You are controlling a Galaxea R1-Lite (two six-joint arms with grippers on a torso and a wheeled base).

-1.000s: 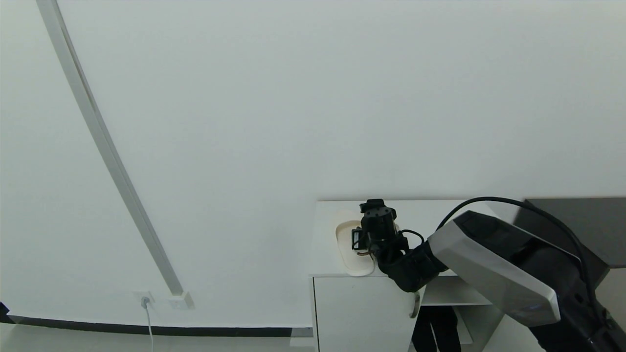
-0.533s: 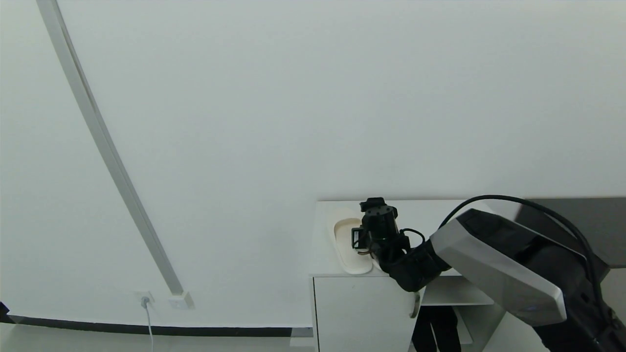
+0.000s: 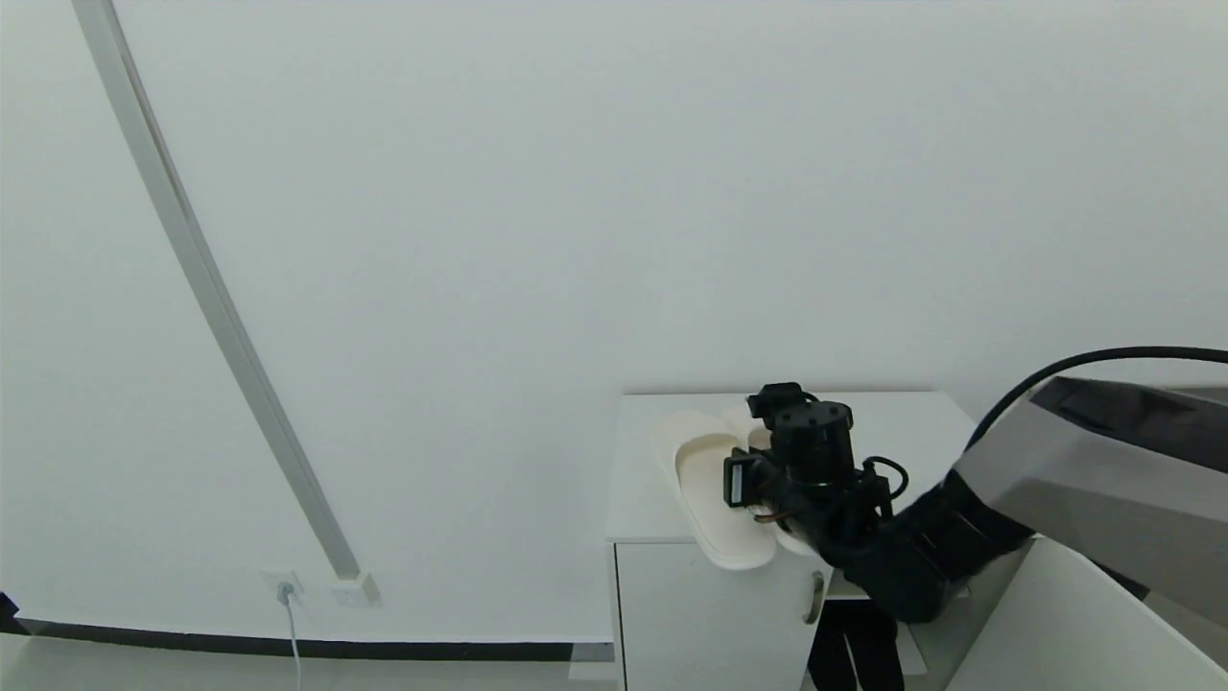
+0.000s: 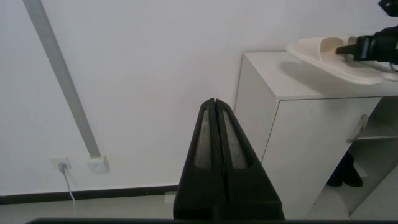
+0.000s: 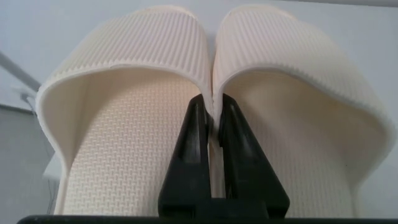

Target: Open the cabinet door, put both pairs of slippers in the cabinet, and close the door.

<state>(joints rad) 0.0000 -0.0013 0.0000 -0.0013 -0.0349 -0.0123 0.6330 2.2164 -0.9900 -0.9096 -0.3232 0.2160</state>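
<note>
Nearest the robot, the left gripper (image 4: 215, 102) hangs low and well off the left side of the cabinet (image 3: 700, 614), its fingers pressed flat together with nothing between them. Closer to the cabinet, the right gripper (image 5: 212, 102) sits at the front edge of the top. Its fingers are pinched on the two inner strap walls of the cream slippers (image 3: 715, 499), clamping the pair side by side. The slippers' heels overhang the front edge above the closed left door, just above its handle (image 3: 814, 597), and their toes lie over the top. On the right half of the cabinet the compartment stands open, with a shelf (image 4: 376, 134) showing and a dark shape (image 3: 854, 648) below it; I cannot tell if that is the other pair. A white panel (image 3: 1065, 624) slanting out at the front right looks like the open door. The door-opening step seems done, and the step in hand is carrying the cream pair from the top into the compartment. The next move calls for drawing them clear of the edge, lowering them past the handle, and swinging them right onto a shelf. The pinch must stay firm, since only the thin inner walls are held and the soles could sag or twist. Behind the cabinet, to its left, a wall socket (image 3: 284, 585) sits on the wall.
</note>
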